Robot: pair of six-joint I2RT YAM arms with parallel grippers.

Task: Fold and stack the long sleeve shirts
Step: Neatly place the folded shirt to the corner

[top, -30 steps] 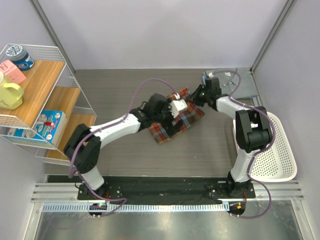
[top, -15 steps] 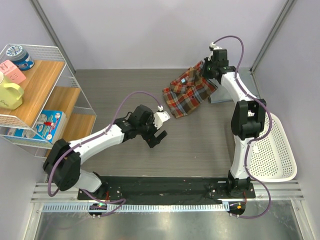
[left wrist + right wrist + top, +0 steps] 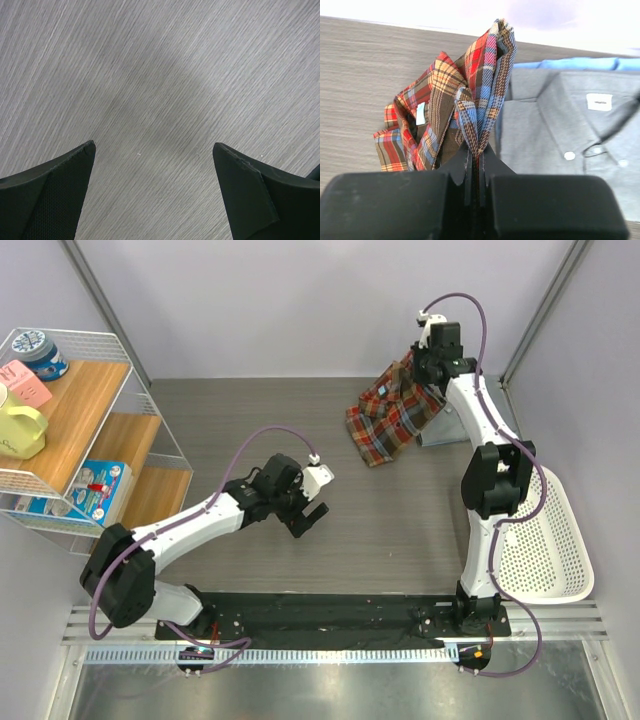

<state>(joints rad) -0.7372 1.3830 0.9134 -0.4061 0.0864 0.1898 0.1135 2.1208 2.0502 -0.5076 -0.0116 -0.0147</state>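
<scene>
Plaid shirt [image 3: 392, 418] has been drawn farther toward the far right corner of the counter [image 3: 250, 420], pinched in the closed right fingers [image 3: 492, 166], drooping beside the grey-blue shirt [image 3: 560, 145]; left fingers [image 3: 55, 195], spread apart, have retreated over bare mid-counter, well apart

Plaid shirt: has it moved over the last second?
Yes. The plaid shirt has gone from mid-table toward the far right corner, farther from the wire shelf, pinched in the right gripper beside the grey-blue shirt.
</scene>
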